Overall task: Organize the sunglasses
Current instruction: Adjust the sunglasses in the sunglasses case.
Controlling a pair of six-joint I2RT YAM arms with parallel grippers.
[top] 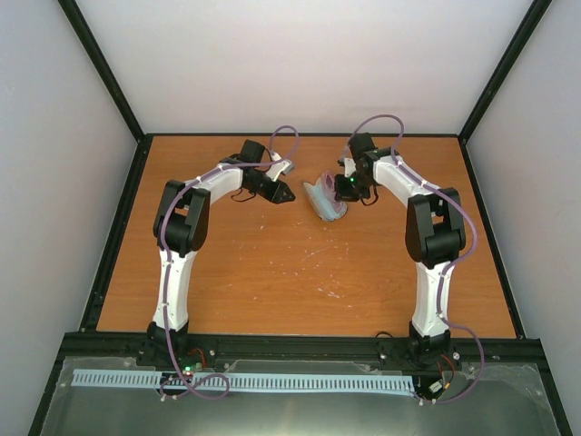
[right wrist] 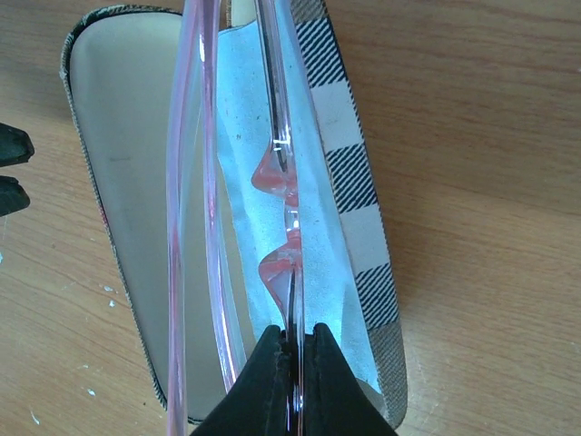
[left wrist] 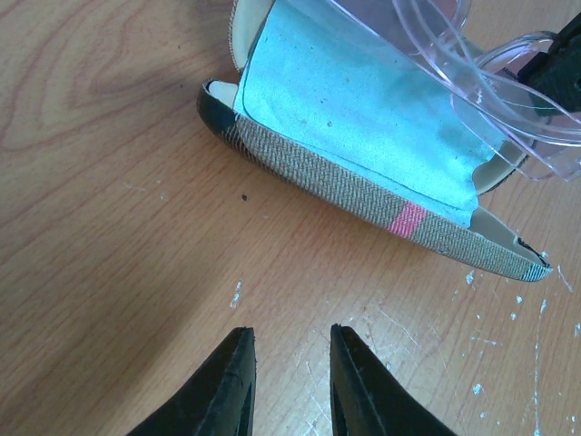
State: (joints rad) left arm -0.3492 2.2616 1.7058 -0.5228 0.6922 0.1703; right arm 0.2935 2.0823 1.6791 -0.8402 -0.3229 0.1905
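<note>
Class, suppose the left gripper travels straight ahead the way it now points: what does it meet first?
The left gripper would probably meet the case first, on its woven side wall, though height is unclear.

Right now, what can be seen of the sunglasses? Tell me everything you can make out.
The sunglasses are a thin frame of translucent pink plastic, with two deeper-pink nose pads and see-through lenses. They are seen edge-on, held lengthwise over the open case, above the pale blue cloth inside it. The right claw is shut on the front's edge. Whether they touch the cloth cannot be told.
</note>
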